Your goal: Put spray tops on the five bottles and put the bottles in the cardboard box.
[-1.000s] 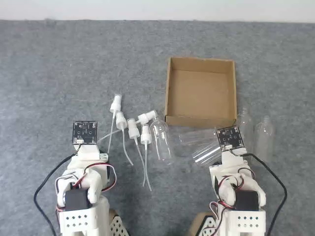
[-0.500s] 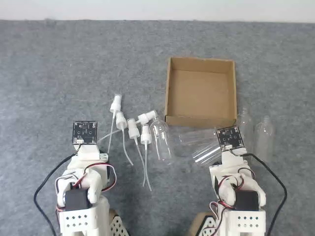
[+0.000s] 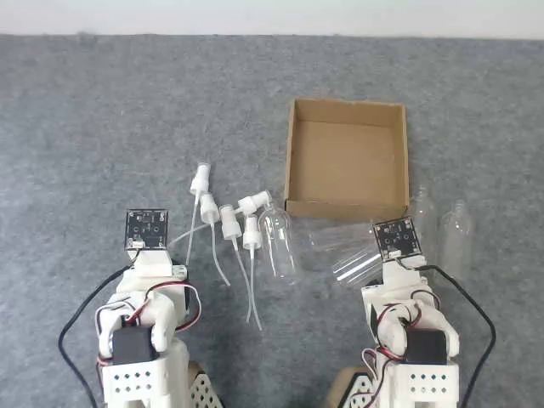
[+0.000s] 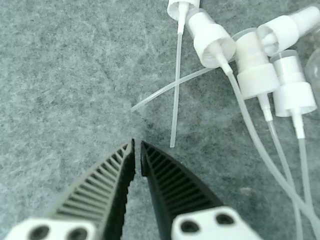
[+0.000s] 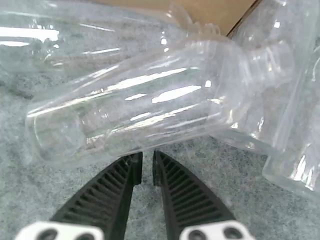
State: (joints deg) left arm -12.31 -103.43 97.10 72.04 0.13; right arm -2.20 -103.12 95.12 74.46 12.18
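Note:
Several white spray tops [image 3: 229, 221] with long thin tubes lie in a loose cluster left of centre. A clear bottle [image 3: 279, 242] lies beside them, two more bottles [image 3: 348, 251] lie in front of the cardboard box [image 3: 347, 161], and two others [image 3: 456, 238] sit at the right. My left gripper [image 4: 137, 145] is shut and holds nothing, its tips just short of the spray tops [image 4: 255, 65] and their crossed tubes. Also shut and holding nothing, my right gripper [image 5: 147, 155] sits right against the side of a lying bottle [image 5: 150, 110].
The open box [image 5: 215, 10] has nothing in it and stands just behind the bottles. Grey carpet [image 3: 102, 127] covers the whole table, with free room at the far left and back. Both arm bases [image 3: 144, 365] sit at the near edge.

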